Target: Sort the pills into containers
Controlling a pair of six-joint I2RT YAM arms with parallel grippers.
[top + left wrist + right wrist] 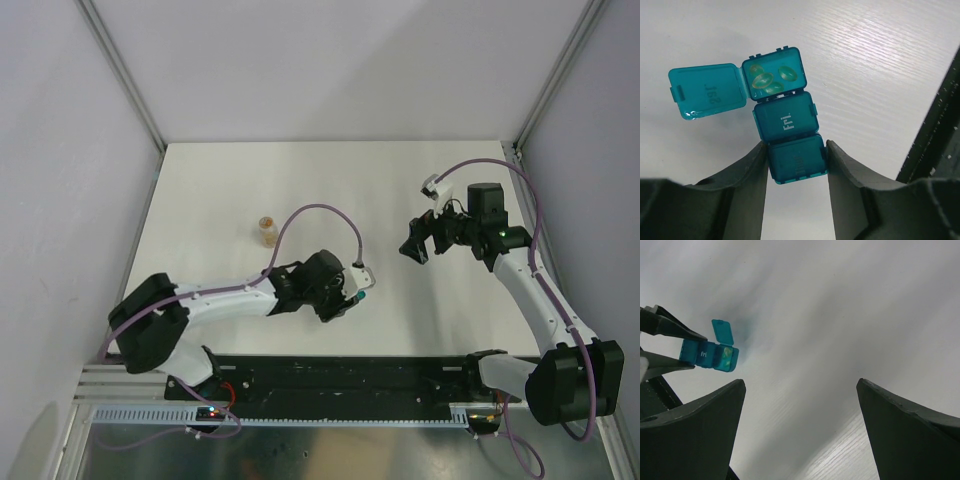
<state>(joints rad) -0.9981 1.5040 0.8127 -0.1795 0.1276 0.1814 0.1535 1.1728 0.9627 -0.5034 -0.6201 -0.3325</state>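
The teal container strip [785, 122] has three joined compartments. Its far compartment is open with the lid [707, 92] flipped left, and several translucent pills [771, 80] lie inside. The middle one, marked "Fri", and the near one are closed. My left gripper [796, 147] is shut on the near compartment, one finger [747, 175] on each side. In the top view my left gripper [355, 288] is near the table's middle front. My right gripper [413, 250] is open and empty, to the right. The strip also shows in the right wrist view [702, 354], left of my right gripper [801, 382].
A small round orange-tan bottle [266, 230] stands upright on the white table [300, 180], left of centre. A black rail [350, 375] runs along the near edge. Grey walls with metal posts close in the left, back and right sides.
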